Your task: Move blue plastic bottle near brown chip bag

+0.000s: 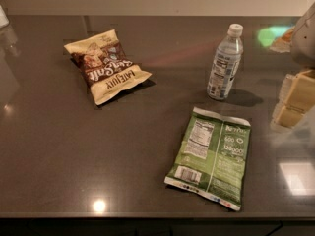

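The blue plastic bottle (225, 63) stands upright at the back right of the dark countertop; it is clear and pale blue with a white cap and a blue-and-white label. The brown chip bag (106, 65) lies flat at the back left, dark brown in the middle with cream-yellow ends. My gripper (294, 101) is at the right edge of the view, to the right of the bottle and apart from it, holding nothing that I can see.
A larger green bag (211, 157) with a white nutrition label lies flat in front of the bottle, near the counter's front edge (147, 214). A wall runs along the back of the counter. Part of my grey arm (306, 33) shows at the upper right.
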Controlling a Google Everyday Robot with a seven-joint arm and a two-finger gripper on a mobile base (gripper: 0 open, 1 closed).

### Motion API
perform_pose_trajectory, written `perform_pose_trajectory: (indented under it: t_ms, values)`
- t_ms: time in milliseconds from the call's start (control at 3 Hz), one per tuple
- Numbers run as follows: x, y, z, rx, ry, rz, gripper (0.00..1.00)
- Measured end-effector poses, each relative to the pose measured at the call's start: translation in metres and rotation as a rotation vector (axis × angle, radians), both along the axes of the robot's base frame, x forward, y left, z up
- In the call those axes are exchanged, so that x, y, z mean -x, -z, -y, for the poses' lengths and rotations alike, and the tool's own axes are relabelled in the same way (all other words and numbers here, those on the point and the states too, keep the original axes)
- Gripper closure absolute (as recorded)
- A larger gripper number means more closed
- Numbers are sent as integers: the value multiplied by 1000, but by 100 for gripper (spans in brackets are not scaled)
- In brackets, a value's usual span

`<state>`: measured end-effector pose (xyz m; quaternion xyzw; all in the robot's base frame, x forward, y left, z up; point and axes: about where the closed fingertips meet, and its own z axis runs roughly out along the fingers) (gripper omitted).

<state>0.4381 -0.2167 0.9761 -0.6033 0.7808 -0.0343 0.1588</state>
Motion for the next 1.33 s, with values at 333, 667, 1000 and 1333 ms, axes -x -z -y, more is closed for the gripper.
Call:
perform_pose_trajectory:
  t_ms: [333,667,1000,1333]
  values:
    - [0,0,0,0,0,0,0]
    - [-11,-2,-3,-10,-8,26,0]
    - [-41,2,-7,-71,3,54,0]
    - [-77,7,-8,-145,21,82,0]
